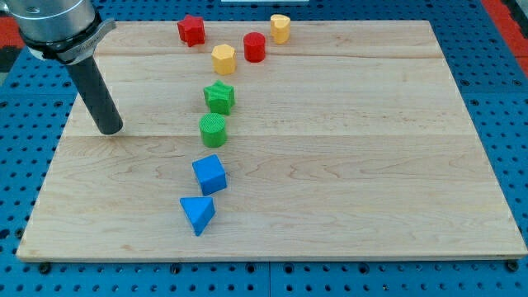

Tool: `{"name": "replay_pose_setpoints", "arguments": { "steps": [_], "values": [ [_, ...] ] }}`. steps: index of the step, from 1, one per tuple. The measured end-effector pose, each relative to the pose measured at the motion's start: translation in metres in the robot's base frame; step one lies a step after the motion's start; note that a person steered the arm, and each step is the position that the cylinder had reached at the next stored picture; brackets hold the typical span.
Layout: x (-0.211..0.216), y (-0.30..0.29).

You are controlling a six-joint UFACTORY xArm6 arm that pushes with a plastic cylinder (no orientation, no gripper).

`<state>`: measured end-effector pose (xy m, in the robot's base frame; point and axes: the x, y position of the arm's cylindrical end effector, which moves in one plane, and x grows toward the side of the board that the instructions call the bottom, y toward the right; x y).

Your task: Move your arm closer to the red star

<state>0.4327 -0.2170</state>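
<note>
The red star (191,30) sits near the board's top edge, left of centre. My tip (109,129) rests on the board at the view's left, well below and left of the red star. The rod rises up-left from it to the arm's grey end. The tip touches no block; the nearest one is the green cylinder (213,129), far to its right.
A yellow block (223,58), a red cylinder (254,47) and another yellow block (280,28) lie right of the red star. A green star (219,96), a blue cube (209,174) and a blue triangular block (197,214) run down the middle. The wooden board (371,165) lies on a blue pegboard.
</note>
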Motion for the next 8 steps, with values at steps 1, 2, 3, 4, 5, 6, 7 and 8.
{"name": "replay_pose_setpoints", "arguments": {
  "steps": [1, 2, 3, 4, 5, 6, 7, 8],
  "values": [
    [0.000, 0.000],
    [-0.011, 0.007],
    [-0.077, 0.020],
    [-0.080, 0.014],
    [-0.044, 0.001],
    [-0.044, 0.001],
    [-0.123, 0.004],
    [-0.182, -0.002]
  ]
}}
